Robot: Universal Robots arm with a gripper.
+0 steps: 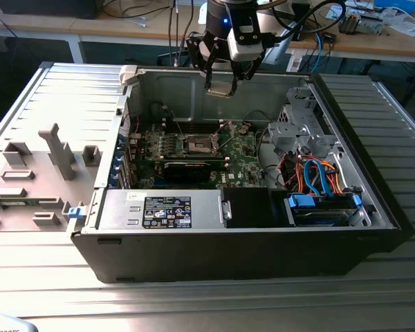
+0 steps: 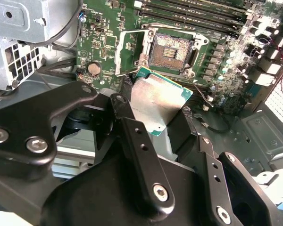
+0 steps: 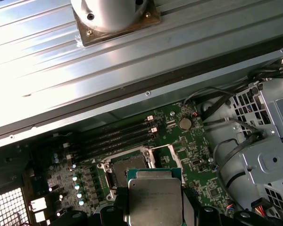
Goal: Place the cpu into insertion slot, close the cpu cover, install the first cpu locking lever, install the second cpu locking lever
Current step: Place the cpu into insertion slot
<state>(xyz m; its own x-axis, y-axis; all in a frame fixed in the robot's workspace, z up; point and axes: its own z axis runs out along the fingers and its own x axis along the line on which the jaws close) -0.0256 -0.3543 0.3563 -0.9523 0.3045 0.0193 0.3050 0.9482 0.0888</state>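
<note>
My gripper [image 1: 221, 79] hangs over the back wall of the open computer case, shut on the cpu [image 1: 220, 89]. Both wrist views show the chip's silvery top and green-tan edge [image 2: 156, 101] [image 3: 154, 200] clamped between the black fingers [image 2: 132, 136]. The insertion slot [image 1: 199, 144] lies well below it on the green motherboard, its dark centre uncovered [image 2: 172, 51] [image 3: 127, 165]. The cpu cover [image 2: 132, 49] [image 3: 167, 157], a thin silver frame, stands swung open beside the socket.
A silver-grey power supply [image 1: 167, 209] with a label fills the case's front. A grey drive cage [image 1: 301, 131] and blue cables [image 1: 325, 173] sit at the exterior view's right. Long memory slots [image 2: 193, 12] run beside the socket. A ribbed grey panel [image 1: 55, 152] lies at the left.
</note>
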